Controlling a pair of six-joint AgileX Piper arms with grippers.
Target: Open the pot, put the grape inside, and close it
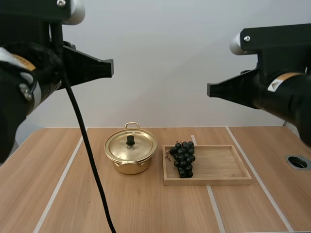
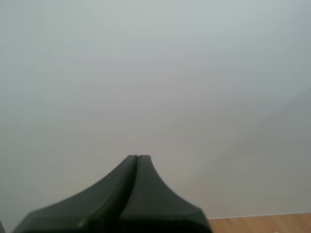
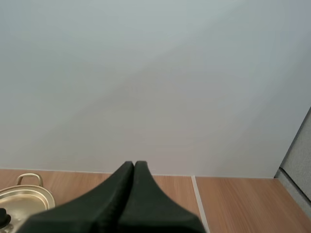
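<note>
A gold pot [image 1: 130,154] stands mid-table with its lid [image 1: 131,144] on, a black knob on top. Right of it a bunch of dark grapes [image 1: 182,158] lies at the left end of a wooden tray [image 1: 218,167]. My left gripper [image 1: 111,68] hangs high above the table's left, shut, its fingers together as one dark wedge [image 2: 138,158] against the wall. My right gripper [image 1: 210,90] hangs high at the right, also shut [image 3: 134,165], with the pot [image 3: 22,200] far below beside it. Neither holds anything.
The wooden table [image 1: 73,194] has pale strips running front to back. A round hole [image 1: 297,162] is set in the table near its right edge. A grey wall rises behind the table.
</note>
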